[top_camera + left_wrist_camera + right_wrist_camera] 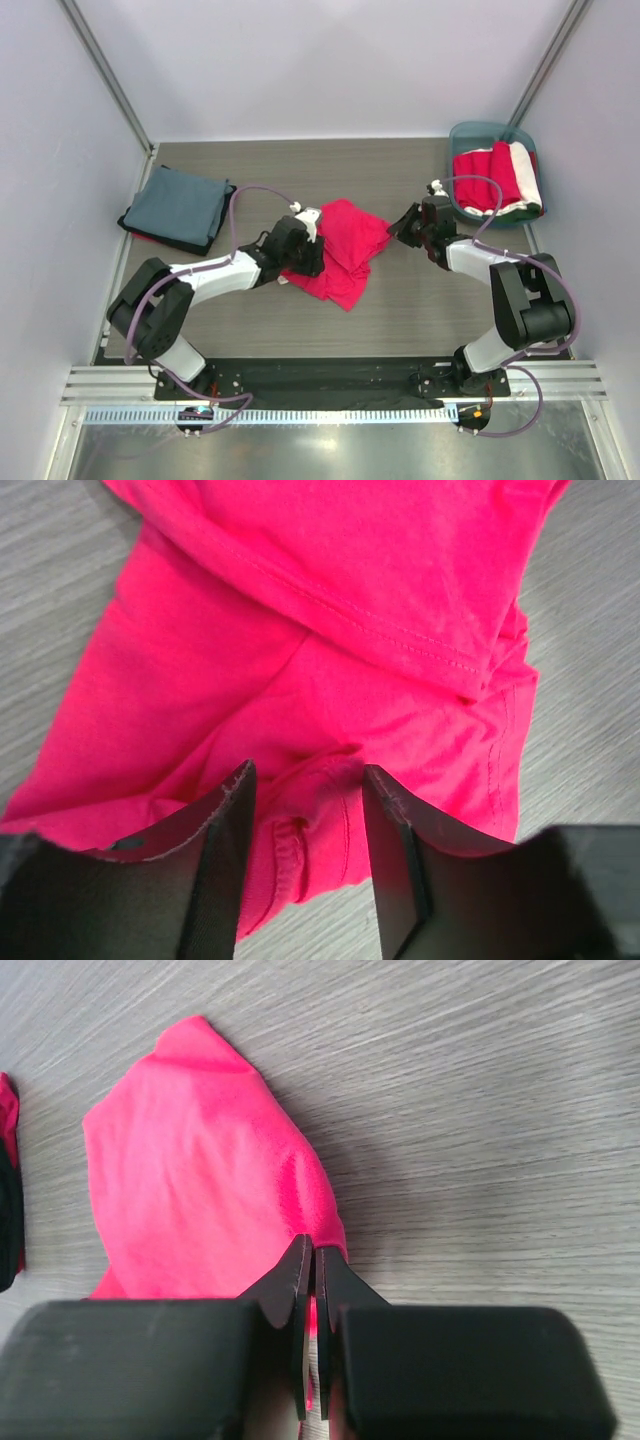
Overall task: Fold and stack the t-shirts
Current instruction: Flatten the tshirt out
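Observation:
A crimson-red t-shirt (350,250) lies crumpled mid-table. My left gripper (303,252) is over its left part. In the left wrist view this gripper (305,775) is open, its jaws astride a bunched hem of the shirt (350,580), close above the cloth. My right gripper (403,225) is at the shirt's right edge. In the right wrist view it (308,1245) is shut, pinching a thin fold of the crimson shirt (190,1190). A folded slate blue-grey t-shirt (178,205) tops a stack at the far left.
A teal tub (470,133) at the back right holds red (478,170) and white (524,172) shirts. Dark and red cloth (160,240) shows under the blue-grey shirt. Pale walls and metal posts enclose the wooden table (430,310).

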Controlling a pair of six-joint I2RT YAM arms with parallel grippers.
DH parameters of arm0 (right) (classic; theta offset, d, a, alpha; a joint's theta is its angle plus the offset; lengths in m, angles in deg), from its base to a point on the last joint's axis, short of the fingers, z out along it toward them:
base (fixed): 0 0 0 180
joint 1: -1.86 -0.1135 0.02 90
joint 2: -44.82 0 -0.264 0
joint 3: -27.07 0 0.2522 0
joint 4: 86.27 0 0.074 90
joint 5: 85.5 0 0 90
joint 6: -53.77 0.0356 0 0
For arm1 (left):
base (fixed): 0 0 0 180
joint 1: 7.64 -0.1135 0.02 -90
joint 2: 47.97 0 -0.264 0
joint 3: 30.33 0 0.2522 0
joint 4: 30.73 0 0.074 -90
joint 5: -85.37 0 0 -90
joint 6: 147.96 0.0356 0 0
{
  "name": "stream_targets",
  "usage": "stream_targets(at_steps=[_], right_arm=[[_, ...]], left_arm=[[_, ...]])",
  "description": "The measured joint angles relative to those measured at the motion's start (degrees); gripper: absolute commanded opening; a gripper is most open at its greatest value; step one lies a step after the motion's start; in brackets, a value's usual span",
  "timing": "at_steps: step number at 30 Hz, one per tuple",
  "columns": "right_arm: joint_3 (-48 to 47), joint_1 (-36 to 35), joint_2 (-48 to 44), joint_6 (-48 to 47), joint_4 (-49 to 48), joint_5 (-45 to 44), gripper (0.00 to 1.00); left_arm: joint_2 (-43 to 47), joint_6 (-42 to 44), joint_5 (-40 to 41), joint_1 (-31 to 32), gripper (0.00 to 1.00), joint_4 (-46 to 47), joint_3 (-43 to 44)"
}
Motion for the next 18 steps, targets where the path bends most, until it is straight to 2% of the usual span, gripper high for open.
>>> stream_targets(at_steps=[4, 7, 13, 18], right_arm=[[1.05, 0.68, 0.66, 0.39, -2.08, 1.31, 0.04], [1.7, 1.07, 0.63, 0.46, -3.17, 1.53, 0.04], [2.91, 2.51, -0.83, 0.48, -3.13, 0.33, 0.01], [3.56, 3.48, -4.09, 1.66, -1.9, -4.98, 0.01]], left_arm=[[-0.39, 0.24, -0.13, 0.09, 0.33, -0.37, 0.02], [-2.21, 0.35, -1.07, 0.07, 0.0, -0.74, 0.39], [-4.0, 0.09, -2.23, 0.07, 0.0, -2.12, 1.25], [3.1, -6.05, 0.94, -2.93, 0.0, -2.91, -0.63]])
